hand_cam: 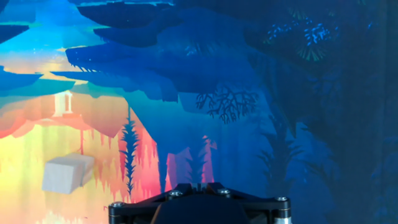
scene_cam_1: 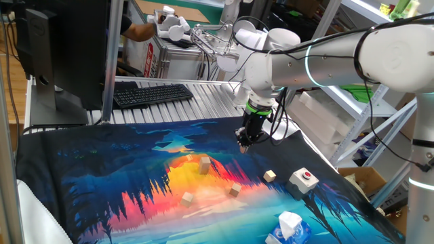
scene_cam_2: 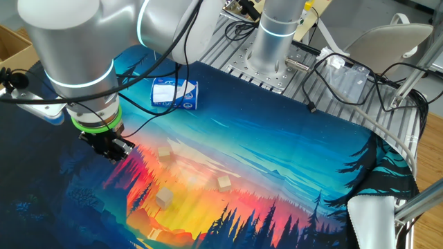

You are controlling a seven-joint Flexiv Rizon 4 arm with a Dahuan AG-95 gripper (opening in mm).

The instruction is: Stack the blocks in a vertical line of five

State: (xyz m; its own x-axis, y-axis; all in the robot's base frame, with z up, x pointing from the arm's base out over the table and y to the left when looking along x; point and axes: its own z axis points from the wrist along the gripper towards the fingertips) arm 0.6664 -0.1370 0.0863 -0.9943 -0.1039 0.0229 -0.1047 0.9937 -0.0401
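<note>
Two blocks are stacked, as far as you can judge. In one fixed view you see five blocks on the surface (scene_cam_1: 102, 176): two stacked at the centre of the orange patch, one (scene_cam_1: 234, 190) at about 4 o'clock from it, one (scene_cam_1: 186, 198) at about 7 o'clock, and one (scene_cam_1: 270, 176) off at 3 o'clock, near the button box (scene_cam_1: 303, 179). The tower of five is begun, with three blocks still to add.

The arm reaches out over the mat with its wrist turned so the claw (scene_cam_1: 244, 144) points straight down. It hovers above the dark blue part of the mat, at about 1 o'clock from the centre stack and clear of every block. Its fingers are clenched together on nothing.

In the hand view, the stack (hand_cam: 67, 173) sits at about 9 o'clock from the claw's housing, well to the side of the fingers' line. The carton (scene_cam_1: 288, 228) lies at the near edge, away from the blocks.
</note>
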